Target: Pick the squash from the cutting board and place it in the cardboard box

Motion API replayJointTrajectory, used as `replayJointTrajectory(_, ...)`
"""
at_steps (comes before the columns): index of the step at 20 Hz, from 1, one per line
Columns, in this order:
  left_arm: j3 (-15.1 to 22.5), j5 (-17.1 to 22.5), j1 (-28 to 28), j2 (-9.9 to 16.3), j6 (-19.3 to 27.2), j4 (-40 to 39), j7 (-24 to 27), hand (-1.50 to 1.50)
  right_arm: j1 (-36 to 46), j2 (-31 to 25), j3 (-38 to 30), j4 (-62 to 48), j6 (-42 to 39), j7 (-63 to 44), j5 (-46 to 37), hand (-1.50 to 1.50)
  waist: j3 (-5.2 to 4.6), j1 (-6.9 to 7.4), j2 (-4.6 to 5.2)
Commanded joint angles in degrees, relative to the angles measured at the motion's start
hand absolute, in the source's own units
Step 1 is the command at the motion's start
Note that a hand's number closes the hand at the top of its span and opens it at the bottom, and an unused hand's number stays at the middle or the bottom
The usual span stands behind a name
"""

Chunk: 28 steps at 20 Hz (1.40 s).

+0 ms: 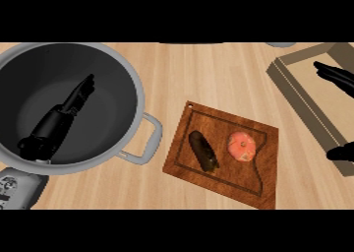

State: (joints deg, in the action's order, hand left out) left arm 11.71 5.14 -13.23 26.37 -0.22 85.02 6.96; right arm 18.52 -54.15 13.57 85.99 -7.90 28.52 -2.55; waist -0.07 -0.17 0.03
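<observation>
A wooden cutting board (223, 172) lies tilted at the counter's middle. Two vegetables rest on it: a dark elongated one (203, 151) on the left and a round orange one (242, 146) to its right. Which of them is the squash I cannot tell. The cardboard box (300, 93) stands at the right edge, partly cut off. My right hand (339, 78) hovers open over the box, fingers stretched at the top and thumb (347, 150) lower down, apart from both vegetables. My left hand (78, 98) hangs open over the big pot, fingers straight, holding nothing.
A large grey pot (132, 83) with a side handle (147, 140) fills the left of the counter, close to the board's left corner. Bare wooden counter (209, 74) lies between pot and box. My grey left forearm (13, 187) enters at the lower left.
</observation>
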Motion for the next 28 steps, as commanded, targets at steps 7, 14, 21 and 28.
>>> replayJointTrajectory(7,0.5,-1.3,0.0,-2.4,-0.2,-0.5,-0.4,0.00,5.7,-3.1,11.6,17.5,-10.6,-23.0,-13.3,-1.50,-0.07,0.34,-0.16)
replayJointTrajectory(14,-1.0,-1.8,1.4,-1.9,-1.0,3.0,-0.9,0.00,5.6,3.0,17.9,29.1,-16.7,-43.7,-20.7,-1.50,-0.03,0.37,-0.29)
replayJointTrajectory(21,-2.8,-2.8,2.0,-2.7,-2.9,4.0,-2.8,0.00,4.5,13.4,20.7,28.3,-24.4,-53.0,-24.4,-1.50,0.04,0.47,-0.16)
replayJointTrajectory(28,-7.8,-3.0,-2.4,-2.4,-7.7,-2.1,-1.3,0.00,2.2,17.3,19.2,25.9,-25.1,-49.7,-34.6,-1.50,0.06,0.07,0.00)
